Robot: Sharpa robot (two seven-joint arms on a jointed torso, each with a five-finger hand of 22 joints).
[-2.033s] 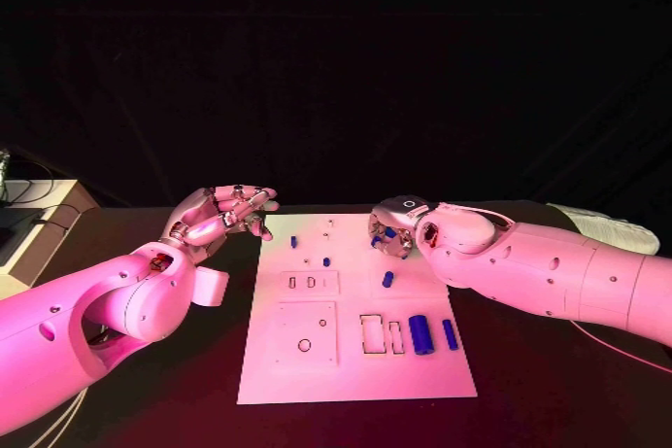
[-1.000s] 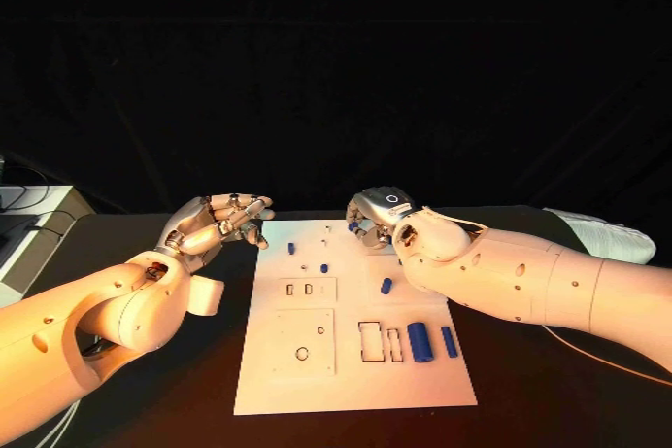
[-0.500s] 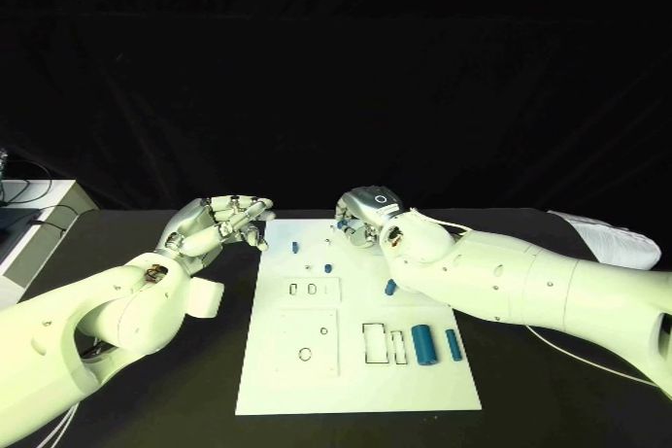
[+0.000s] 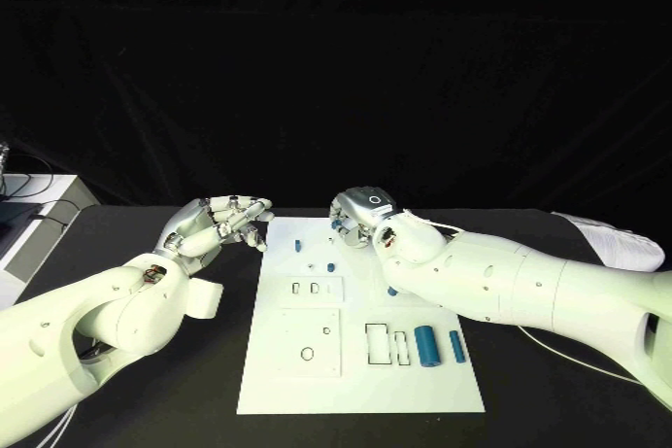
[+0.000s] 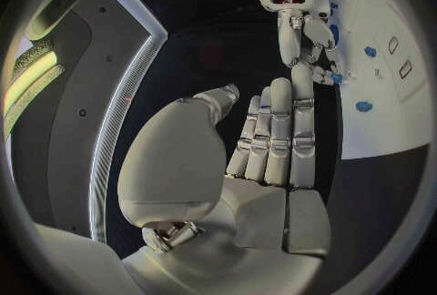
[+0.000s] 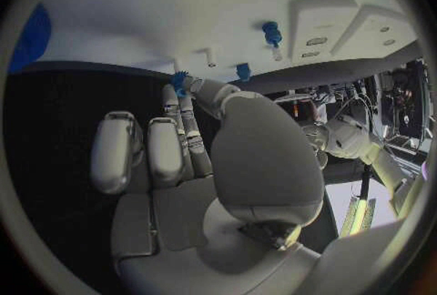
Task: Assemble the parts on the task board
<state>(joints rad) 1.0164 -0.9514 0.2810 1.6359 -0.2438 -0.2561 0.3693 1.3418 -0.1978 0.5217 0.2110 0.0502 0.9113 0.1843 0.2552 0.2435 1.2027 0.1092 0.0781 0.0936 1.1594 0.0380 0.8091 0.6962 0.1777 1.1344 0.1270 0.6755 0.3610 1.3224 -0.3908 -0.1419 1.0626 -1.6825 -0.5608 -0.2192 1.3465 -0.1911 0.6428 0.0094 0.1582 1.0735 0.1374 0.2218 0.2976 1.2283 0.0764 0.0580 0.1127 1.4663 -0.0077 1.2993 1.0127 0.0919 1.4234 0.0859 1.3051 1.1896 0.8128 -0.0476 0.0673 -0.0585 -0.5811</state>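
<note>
Left hand hovers just off the board's far left corner, fingers loosely curled together, nothing in them. On the board, small blue parts dot the far end and two blue cylinders lie near the right edge. Right hand sits over the far edge, pinching a blue part at its fingertips.

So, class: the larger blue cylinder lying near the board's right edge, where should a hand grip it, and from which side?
Grip the larger blue cylinder across its middle, from above. It lies flat on the task board, long sides exposed, though the slimmer cylinder sits close beside it.
</note>
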